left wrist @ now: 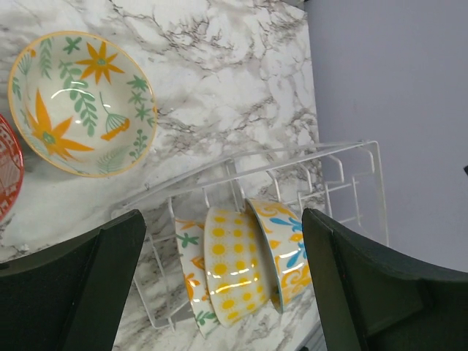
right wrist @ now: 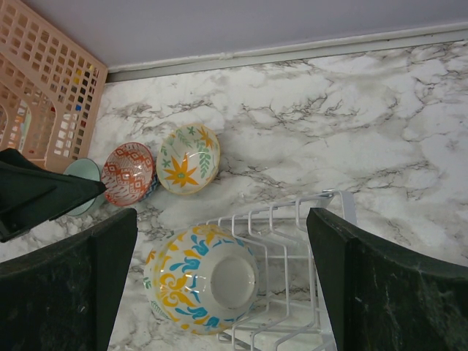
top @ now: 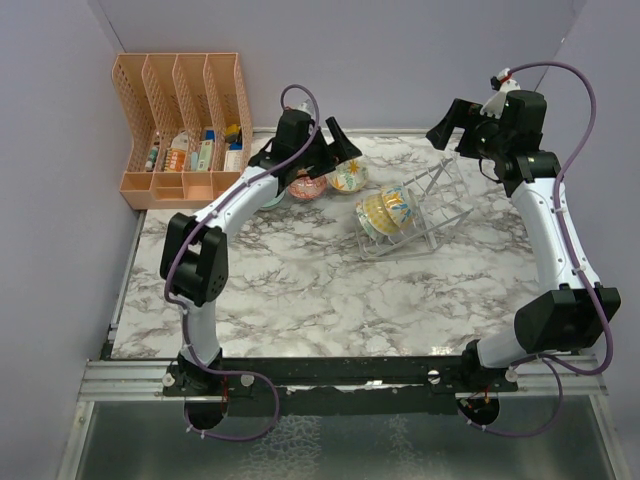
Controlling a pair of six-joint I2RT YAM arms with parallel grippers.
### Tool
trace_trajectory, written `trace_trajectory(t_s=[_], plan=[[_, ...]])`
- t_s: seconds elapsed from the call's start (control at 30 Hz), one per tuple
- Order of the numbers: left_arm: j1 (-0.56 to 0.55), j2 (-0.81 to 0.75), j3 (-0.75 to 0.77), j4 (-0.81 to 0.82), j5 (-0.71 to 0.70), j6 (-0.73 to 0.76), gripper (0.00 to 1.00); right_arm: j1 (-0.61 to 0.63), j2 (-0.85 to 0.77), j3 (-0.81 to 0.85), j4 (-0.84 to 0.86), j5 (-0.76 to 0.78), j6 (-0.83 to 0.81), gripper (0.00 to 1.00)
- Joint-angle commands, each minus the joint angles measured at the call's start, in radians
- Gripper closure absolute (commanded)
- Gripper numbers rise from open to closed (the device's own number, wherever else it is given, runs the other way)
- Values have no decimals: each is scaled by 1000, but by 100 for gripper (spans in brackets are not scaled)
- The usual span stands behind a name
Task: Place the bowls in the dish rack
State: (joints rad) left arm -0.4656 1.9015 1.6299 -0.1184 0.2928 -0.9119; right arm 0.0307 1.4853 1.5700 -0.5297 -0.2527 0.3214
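Three bowls (left wrist: pixel 230 270) on edge in rack (left wrist: pixel 351 172), at its left end. Floral bowl (left wrist: pixel 80 102), red bowl (right wrist: pixel 128 173), teal bowl (right wrist: pixel 82 167) upright on worktop (top: pixel 300 290), in a row left of rack. Left jaws released, empty, left of rack over floral bowl; right jaws released, empty, high above rack's right part

Red-patterned bowl (left wrist: pixel 6 172): cut by frame edge, left of left pincer (left wrist: pixel 223 234). Teal bowl (right wrist: pixel 88 170): partly covered by that pincer. Organizer (top: pixel 180 110) contents: too small to identify. Dish rack (right wrist: pixel 292 241): runs off frame below right pincer (right wrist: pixel 221 227).
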Motion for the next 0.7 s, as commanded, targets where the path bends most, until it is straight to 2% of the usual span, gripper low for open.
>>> trace_trajectory(t_s=[0.0,0.27,0.33,0.43,0.57,0.67], plan=[[4,79,109,-80,-18,81,11,-6,11,46,3,-14,-1,1],[-10,10,-95,135,113,-144,14,-6,16,40,-1,-4,-7,1],[-10,4,-111,163,116,-145,15,-6,17,37,2,-6,-5,1],[-7,56,-20,111,74,-46,15,-6,25,32,7,-17,-1,1],[-8,212,238,-32,40,117,16,-6,29,31,9,-23,2,1],[-8,273,317,-82,5,207,17,-6,26,38,2,-17,1,1]])
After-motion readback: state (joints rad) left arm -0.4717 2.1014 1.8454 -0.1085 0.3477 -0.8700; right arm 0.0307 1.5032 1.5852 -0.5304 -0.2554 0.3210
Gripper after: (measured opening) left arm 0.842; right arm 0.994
